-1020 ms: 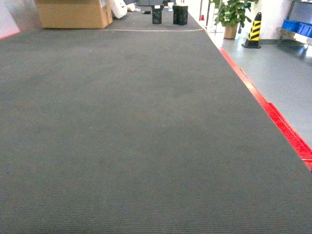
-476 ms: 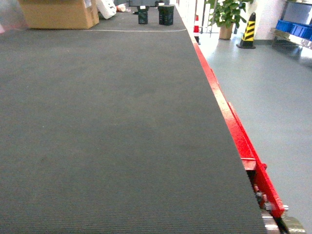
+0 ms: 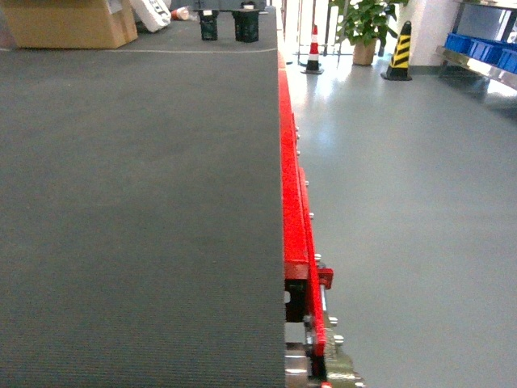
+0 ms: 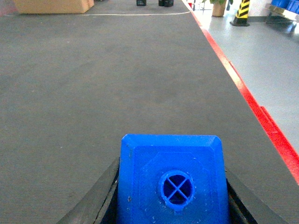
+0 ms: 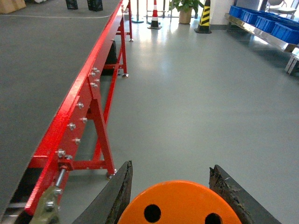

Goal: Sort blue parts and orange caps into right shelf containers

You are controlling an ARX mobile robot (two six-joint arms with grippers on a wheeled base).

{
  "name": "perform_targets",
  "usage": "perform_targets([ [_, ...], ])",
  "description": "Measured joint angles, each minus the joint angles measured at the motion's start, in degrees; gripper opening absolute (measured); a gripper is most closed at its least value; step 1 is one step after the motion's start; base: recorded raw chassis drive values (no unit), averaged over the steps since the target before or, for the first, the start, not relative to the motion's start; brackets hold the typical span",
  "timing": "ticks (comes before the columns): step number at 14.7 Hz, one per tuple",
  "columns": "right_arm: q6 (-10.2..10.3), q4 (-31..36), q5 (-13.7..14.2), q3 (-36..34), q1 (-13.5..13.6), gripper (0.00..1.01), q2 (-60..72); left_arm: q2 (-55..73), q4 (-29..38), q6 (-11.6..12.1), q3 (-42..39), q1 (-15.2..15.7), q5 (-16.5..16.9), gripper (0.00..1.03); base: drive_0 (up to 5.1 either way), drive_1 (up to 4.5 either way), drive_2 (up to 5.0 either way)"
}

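In the left wrist view, a blue part [image 4: 172,163] with a round crossed hole in its face fills the bottom, and my left gripper [image 4: 172,189] is shut on it above the grey belt. The right wrist view shows an orange cap [image 5: 180,205] with small holes in its flat top. My right gripper [image 5: 171,173] is shut on this cap, out over the floor beside the belt's red frame. The blue shelf crates [image 3: 478,47] stand far off at the right, the same crates [image 5: 261,18] showing on a metal shelf. Neither gripper appears in the head view.
A long grey belt [image 3: 137,202] with a red side rail [image 3: 292,210] and red legs [image 5: 100,135] runs ahead. A cardboard box [image 3: 69,20] and black items [image 3: 234,24] sit at its far end. Striped cones [image 3: 397,50] and a potted plant [image 3: 363,28] stand on the grey floor.
The head view has swung to the right: the red rail has shifted from the right edge towards the middle, and much more floor shows.
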Motion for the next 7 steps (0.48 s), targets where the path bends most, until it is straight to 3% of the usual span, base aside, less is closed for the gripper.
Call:
perform_targets([
  [7,0.0,0.1,0.0,0.0,0.0,0.43,0.0,0.0,0.0,0.0,0.0,0.0,0.0,0.44,5.0,-2.41,-2.4],
])
